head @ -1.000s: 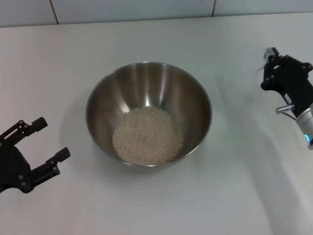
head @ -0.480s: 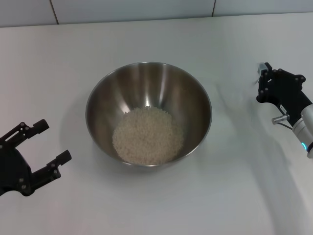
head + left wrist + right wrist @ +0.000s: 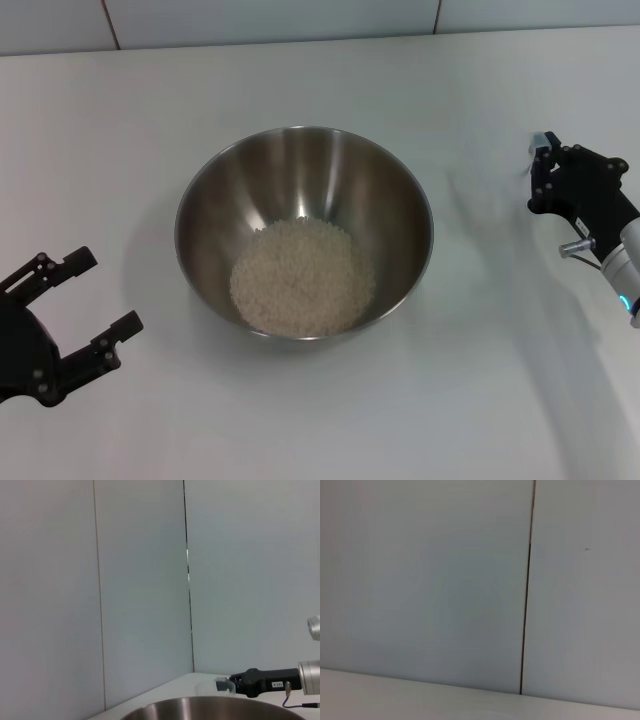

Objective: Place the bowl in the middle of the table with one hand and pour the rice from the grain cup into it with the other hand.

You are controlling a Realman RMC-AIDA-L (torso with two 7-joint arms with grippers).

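Observation:
The steel bowl (image 3: 205, 200) stands in the middle of the white table (image 3: 300, 420). A heap of rice (image 3: 303, 278) lies in its bottom. The bowl's rim also shows in the left wrist view (image 3: 210, 707). My right gripper (image 3: 540, 175) is to the right of the bowl, low over the table. In the left wrist view my right gripper (image 3: 226, 685) is shut on the clear grain cup (image 3: 210, 687), which looks empty. The cup hardly shows in the head view. My left gripper (image 3: 108, 290) is open and empty at the near left, apart from the bowl.
A pale panelled wall (image 3: 300, 20) runs along the table's far edge. The right wrist view shows only this wall and a strip of table. Bare table lies around the bowl on every side.
My right gripper has moved down and slightly left, toward the table on the bowl's right. My left gripper has drifted a little toward the near edge. The bowl and rice have not moved.

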